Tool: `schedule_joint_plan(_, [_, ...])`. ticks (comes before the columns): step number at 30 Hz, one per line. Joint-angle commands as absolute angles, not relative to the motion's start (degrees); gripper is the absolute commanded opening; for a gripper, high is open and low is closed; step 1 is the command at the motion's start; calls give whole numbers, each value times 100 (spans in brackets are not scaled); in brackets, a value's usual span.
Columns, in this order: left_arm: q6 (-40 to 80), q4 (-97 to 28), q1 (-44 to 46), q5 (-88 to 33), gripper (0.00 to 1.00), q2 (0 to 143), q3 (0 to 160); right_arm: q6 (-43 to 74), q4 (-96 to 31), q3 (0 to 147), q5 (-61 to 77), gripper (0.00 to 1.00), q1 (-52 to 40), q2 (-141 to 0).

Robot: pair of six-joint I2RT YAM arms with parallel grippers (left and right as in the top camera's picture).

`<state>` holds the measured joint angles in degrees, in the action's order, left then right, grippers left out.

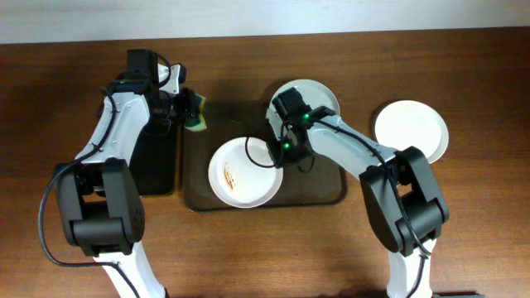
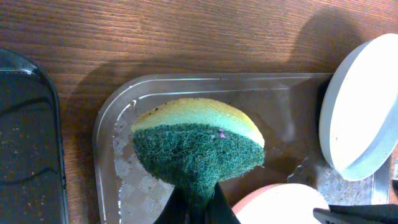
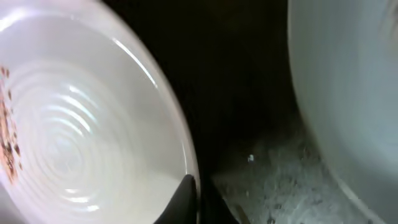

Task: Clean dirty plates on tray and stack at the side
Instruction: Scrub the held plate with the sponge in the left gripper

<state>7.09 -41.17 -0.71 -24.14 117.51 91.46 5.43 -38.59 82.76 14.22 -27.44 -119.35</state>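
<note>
Yellow-green sponge (image 2: pixel 199 146); narrow black tray (image 2: pixel 28 155) left of it; wooden table (image 1: pixel 248 257) beneath.

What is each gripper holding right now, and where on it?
Left gripper pinches the sponge by the edge of its green scouring side. Right gripper appears to pinch the smeared plate at its rim, on the tray.

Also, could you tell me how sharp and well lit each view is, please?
Overhead: sharp, evenly lit, soft shadows on the table. Left wrist: sponge crisp, dark shadow upper right. Right wrist: dim, blurred, glare rings on the smeared plate, tray mostly black.
</note>
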Motion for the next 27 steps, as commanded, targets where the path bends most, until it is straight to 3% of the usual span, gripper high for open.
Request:
schedule_joint_plan(1, [676,-4125,-47,-2394,1,11721,9207,1190,-3667,8840,1284,4,-2904,-12042])
schedule_joint_plan(4, [676,-4125,-47,-2392,1,11721,9207,2338,-2624,8873,891,4,-3048,-12274])
schedule_joint_plan(8, [679,-4128,-47,-2303,1,11721,9207,2731,-2528,8873,832,4,-3037,-12573])
schedule_joint_plan(10, [679,-4147,-47,-2265,1,11721,9207,2731,-2410,8873,829,21,-3006,-12604])
schedule_joint_plan(13, [679,-4189,-47,-2265,1,11721,9207,2733,-2200,8873,836,22,-2989,-12707])
schedule_joint_plan(17, [679,-4272,99,-2265,1,11721,9196,2915,-2106,8873,832,4,-2998,-12870])
schedule_joint_plan(20, [681,-4268,405,-2167,1,11740,9192,2945,-2117,8873,906,4,-2950,-12897])
schedule_joint_plan(27, [1085,-4244,840,69,1,12873,9192,2943,-2121,8873,1100,4,-2875,-12897])
